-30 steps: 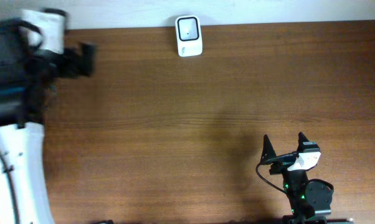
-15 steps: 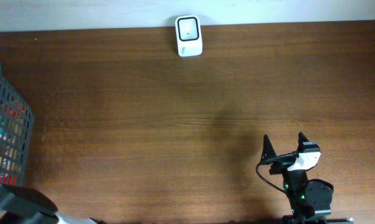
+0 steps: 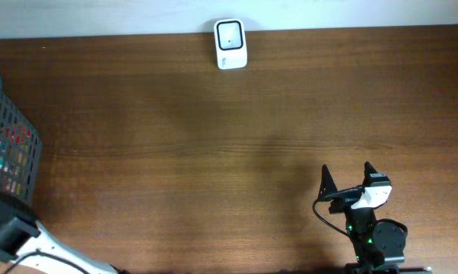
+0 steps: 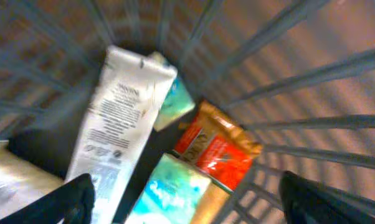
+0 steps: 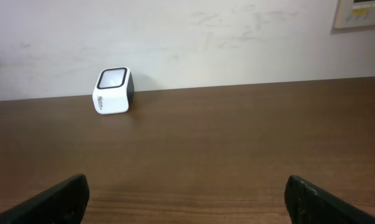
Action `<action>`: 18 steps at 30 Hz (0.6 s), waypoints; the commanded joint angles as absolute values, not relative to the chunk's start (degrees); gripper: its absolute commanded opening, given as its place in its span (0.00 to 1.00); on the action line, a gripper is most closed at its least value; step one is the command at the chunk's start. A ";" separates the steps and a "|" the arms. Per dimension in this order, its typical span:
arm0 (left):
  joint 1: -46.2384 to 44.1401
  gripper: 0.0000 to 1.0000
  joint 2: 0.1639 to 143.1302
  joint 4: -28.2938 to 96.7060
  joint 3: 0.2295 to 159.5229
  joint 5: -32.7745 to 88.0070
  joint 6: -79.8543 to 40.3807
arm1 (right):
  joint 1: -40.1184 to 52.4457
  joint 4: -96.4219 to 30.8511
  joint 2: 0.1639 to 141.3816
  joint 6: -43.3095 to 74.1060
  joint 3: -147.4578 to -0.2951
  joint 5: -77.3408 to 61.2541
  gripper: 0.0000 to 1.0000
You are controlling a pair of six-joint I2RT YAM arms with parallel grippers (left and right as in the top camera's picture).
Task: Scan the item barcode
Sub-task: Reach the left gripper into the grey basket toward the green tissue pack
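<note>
so the stuff to scan is all sitting down in the grey wire basket [image 3: 10, 152] at the left edge of the table [image 3: 214, 167], and the left wrist camera is looking straight into it: a white tube [image 4: 122, 118] with lots of small print is lying diagonally on top, an orange pouch [image 4: 215, 149] is lying just to the right of it, a teal packet [image 4: 175, 193] is sitting below the two and touching the pouch, and a silvery pack [image 4: 13, 180] is poking in from the bottom left corner. It's all blurry, so I can't tell which one is showing a barcode, if any is. The left gripper [image 4: 184, 186] is hanging above the pile with its fingers [image 4: 75, 199] spread wide, one in each bottom corner of the view, and they're not touching or clamping anything. In the overhead view only a bit of the left arm [image 3: 31, 243] is peeking in at the bottom left, near the basket. The scanner [image 3: 230, 44], a little white box with a dark window, is standing at the far edge of the table by the wall [image 5: 206, 37], well apart from the basket. The right gripper [image 3: 348, 171] is parked over bare wood at the near right with its jaws gaping and empty, pointing toward the scanner
</note>
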State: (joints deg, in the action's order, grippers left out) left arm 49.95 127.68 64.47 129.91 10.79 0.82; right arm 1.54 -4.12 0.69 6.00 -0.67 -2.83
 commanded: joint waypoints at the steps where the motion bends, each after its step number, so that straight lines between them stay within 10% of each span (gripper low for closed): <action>1: 50.37 0.90 134.65 65.47 129.25 12.51 5.06 | 1.87 -4.29 0.43 6.26 -0.32 -3.16 0.99; 18: 50.26 0.32 138.76 70.35 129.21 13.74 7.38 | 1.87 -4.29 0.43 6.26 -0.32 -3.18 0.99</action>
